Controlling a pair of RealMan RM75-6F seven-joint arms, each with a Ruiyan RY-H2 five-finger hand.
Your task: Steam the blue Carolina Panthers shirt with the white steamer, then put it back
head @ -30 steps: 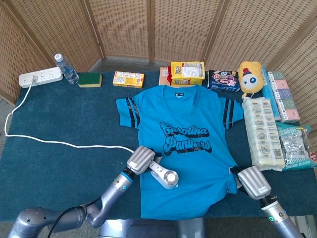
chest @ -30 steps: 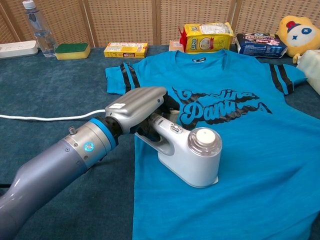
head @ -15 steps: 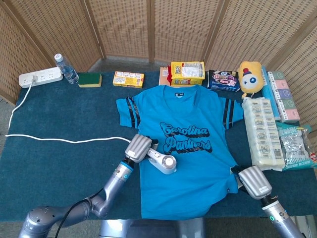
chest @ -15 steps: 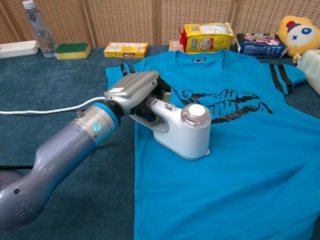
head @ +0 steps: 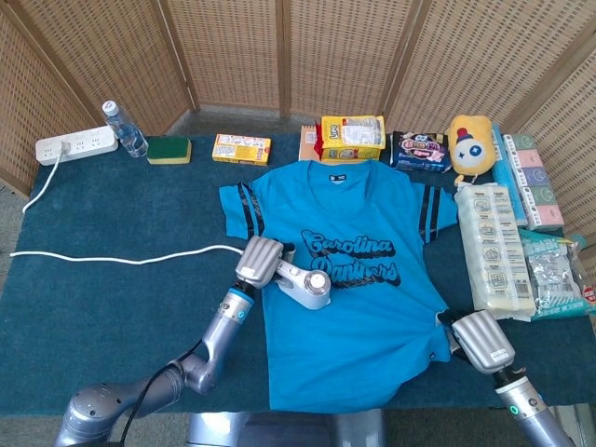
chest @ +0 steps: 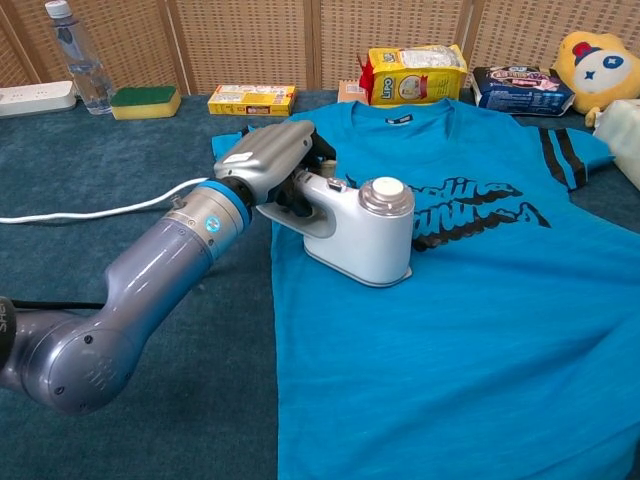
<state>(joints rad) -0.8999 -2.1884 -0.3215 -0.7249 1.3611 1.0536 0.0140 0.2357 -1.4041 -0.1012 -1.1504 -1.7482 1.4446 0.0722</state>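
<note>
Bright even light, soft shadows, sharp focus, no glare.

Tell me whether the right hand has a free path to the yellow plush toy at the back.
Probably not easily: the right hand sits at the near edge, and the long white packet lies between it and the yellow plush toy.

My left arm reaches forward from the 7 o'clock corner of the head view, forearm angled toward 1 o'clock. My left hand (chest: pixel 268 160) sits knuckles up, fingers curled around the white steamer's (chest: pixel 365 231) handle. My right hand (head: pixel 483 340) lies low at 5 o'clock, back upward, its fingers hidden from me.
</note>
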